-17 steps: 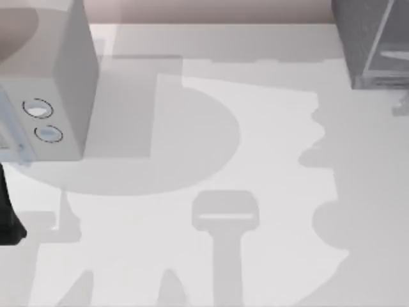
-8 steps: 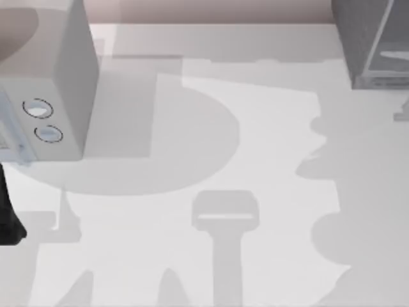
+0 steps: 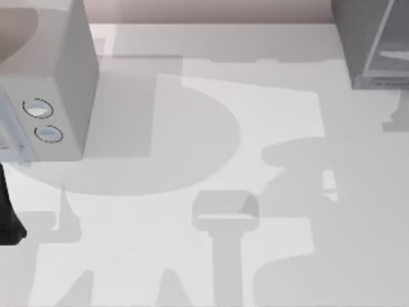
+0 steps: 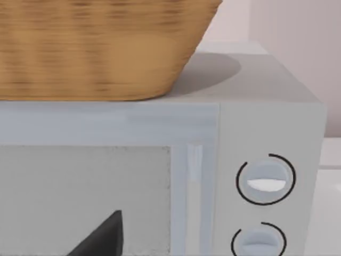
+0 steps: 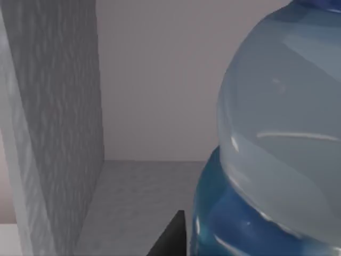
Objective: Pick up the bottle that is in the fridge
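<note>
**Bottle looming close inside the fridge**

The bottle (image 5: pixel 277 154), clear-bodied with a blue-green label, is standing in the fridge (image 5: pixel 58 133), filling the right side of the right wrist view. Whether the right gripper's jaws are gripping it, I cannot tell.

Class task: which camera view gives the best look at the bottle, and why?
The right wrist view: the bottle looms close, clear shoulder and blue label visible inside the fridge. The top view catches just the fridge's corner; the left wrist view faces the dial box.
</note>
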Action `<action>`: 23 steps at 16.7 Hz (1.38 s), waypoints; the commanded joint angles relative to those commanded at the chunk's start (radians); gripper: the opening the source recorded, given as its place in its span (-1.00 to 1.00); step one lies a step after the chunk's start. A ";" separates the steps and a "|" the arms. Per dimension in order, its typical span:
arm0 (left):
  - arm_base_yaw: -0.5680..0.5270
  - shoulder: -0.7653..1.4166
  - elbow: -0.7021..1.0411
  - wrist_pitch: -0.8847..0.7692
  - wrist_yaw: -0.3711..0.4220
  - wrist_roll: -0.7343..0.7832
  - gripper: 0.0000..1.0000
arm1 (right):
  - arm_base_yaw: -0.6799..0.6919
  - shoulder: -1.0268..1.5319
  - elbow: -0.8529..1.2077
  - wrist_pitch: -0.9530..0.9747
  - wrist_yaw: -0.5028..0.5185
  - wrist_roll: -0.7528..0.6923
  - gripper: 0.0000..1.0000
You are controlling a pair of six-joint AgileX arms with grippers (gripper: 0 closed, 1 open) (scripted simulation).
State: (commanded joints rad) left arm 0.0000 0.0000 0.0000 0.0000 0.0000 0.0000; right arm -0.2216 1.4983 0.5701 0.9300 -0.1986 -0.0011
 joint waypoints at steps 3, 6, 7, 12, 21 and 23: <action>0.000 0.000 0.000 0.000 0.000 0.000 1.00 | 0.033 -0.224 -0.085 -0.139 0.030 0.000 -1.00; 0.000 0.000 0.000 0.000 0.000 0.000 1.00 | 0.072 -0.485 -0.184 -0.301 0.064 0.000 -1.00; 0.000 0.000 0.000 0.000 0.000 0.000 1.00 | 0.085 -0.577 -0.219 -0.357 0.076 0.000 -1.00; 0.000 0.000 0.000 0.000 0.000 0.000 1.00 | 0.152 -1.042 -0.390 -0.637 0.136 0.001 -1.00; 0.000 0.000 0.000 0.000 0.000 0.000 1.00 | 0.222 -1.498 -0.570 -0.930 0.199 0.001 -1.00; 0.000 0.000 0.000 0.000 0.000 0.000 1.00 | 0.222 -1.498 -0.570 -0.930 0.199 0.001 -1.00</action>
State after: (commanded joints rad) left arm 0.0000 0.0000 0.0000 0.0000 0.0000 0.0000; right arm 0.0000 0.0000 0.0000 0.0000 0.0000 0.0000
